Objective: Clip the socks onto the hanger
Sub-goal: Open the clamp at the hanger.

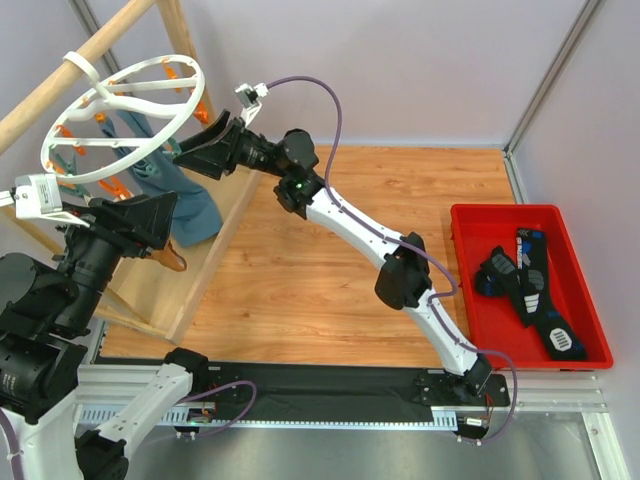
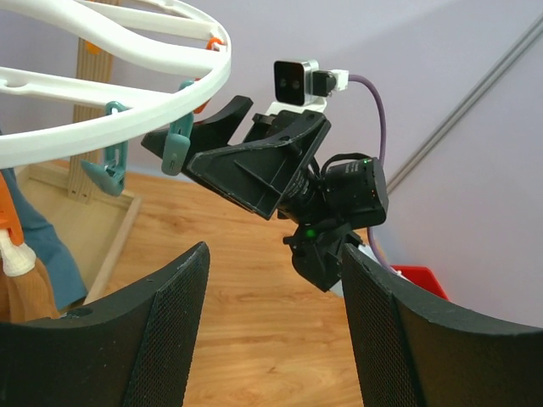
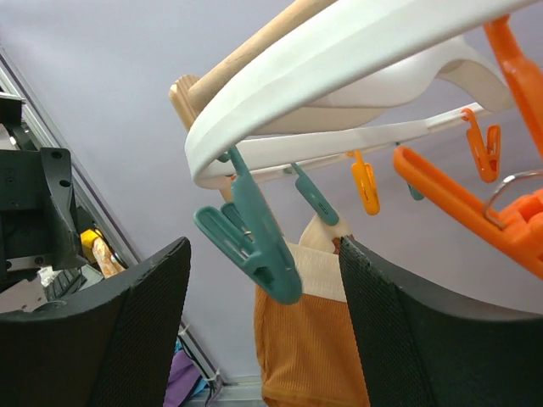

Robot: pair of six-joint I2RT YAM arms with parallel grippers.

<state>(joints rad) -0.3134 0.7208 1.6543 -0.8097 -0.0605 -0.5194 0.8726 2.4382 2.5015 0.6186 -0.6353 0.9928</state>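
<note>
Above the pale wood-grain worktop [image 1: 330, 270] hangs the large round white plastic ring hanger [image 2: 110, 127]. The pair of black knit ankle socks [image 1: 530, 290] lies limp in the glossy red plastic tray [image 1: 455, 260], well apart from it; clipping these seemingly hasn't begun. Both gape wide and empty: the right pincer [image 1: 195, 138] straddles a small teal plastic clip [image 3: 254, 242], the left pincer [image 2: 273, 253] hovers nearby. Next, one likely must fetch a sock.

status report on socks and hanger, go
Left claw open, empty, below the hanger. Right claw open at a teal clip. Socks in red tray, unclipped. Nothing on top of them.
</note>
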